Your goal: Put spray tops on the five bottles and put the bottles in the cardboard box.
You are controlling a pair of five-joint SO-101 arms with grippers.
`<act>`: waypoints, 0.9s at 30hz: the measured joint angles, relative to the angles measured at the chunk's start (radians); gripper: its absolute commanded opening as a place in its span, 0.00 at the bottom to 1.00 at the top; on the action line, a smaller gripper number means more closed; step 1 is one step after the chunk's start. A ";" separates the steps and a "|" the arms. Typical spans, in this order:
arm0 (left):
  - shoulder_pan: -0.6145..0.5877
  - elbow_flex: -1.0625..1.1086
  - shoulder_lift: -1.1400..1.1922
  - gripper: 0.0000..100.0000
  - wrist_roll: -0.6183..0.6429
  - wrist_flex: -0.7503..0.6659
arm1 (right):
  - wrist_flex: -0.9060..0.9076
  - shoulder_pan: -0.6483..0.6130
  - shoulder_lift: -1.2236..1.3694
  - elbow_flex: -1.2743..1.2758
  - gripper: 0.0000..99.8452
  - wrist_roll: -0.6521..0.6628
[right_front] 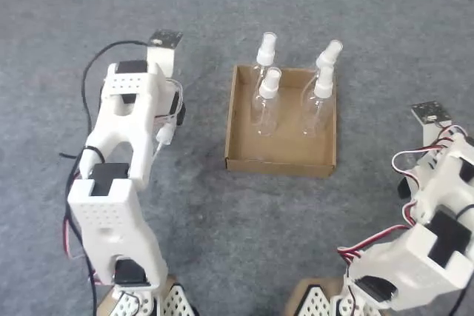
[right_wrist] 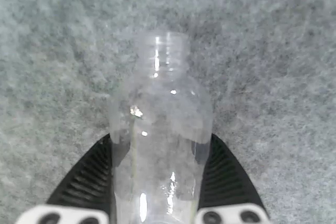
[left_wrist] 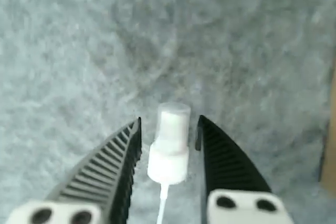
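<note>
Holding the left gripper part open around a white spray top [left_wrist: 169,150], with gaps on both sides of its collar. Pointing the nozzle head away from the wrist and trailing the thin dip tube back toward it. Leaving that spray top lying on the grey table [left_wrist: 79,35], to the left of the cardboard box [right_front: 278,164] in the high view, at the far end of the left arm [right_front: 122,138].

Clamping a clear bottle [right_wrist: 157,93] in the right gripper [right_wrist: 160,140], pressing the black fingers [right_wrist: 89,174] against both sides of its body. Leaving the threaded neck bare and open, with no spray top on it. Holding that bottle over the table, outside the box, with the right arm [right_front: 437,227] folded at the near right corner of the high view.

Showing four capped bottles [right_front: 266,105] inside the box, set in two pairs, left and right. Wearing a white spray top on each, with the two farther tops poking past the box's far rim.
</note>
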 measured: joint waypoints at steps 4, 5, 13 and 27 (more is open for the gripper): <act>0.020 -0.035 0.000 0.16 -0.060 0.021 | 0.000 0.000 0.000 0.000 0.01 0.032; 0.018 -0.035 0.000 0.16 -0.069 0.021 | 0.000 0.000 0.000 0.000 0.01 0.035; 0.015 -0.041 0.137 0.14 -0.129 -0.011 | -0.005 0.000 0.000 0.008 0.01 0.048; 0.023 -0.054 0.017 0.01 -0.126 0.061 | -0.005 0.000 0.000 0.008 0.01 0.049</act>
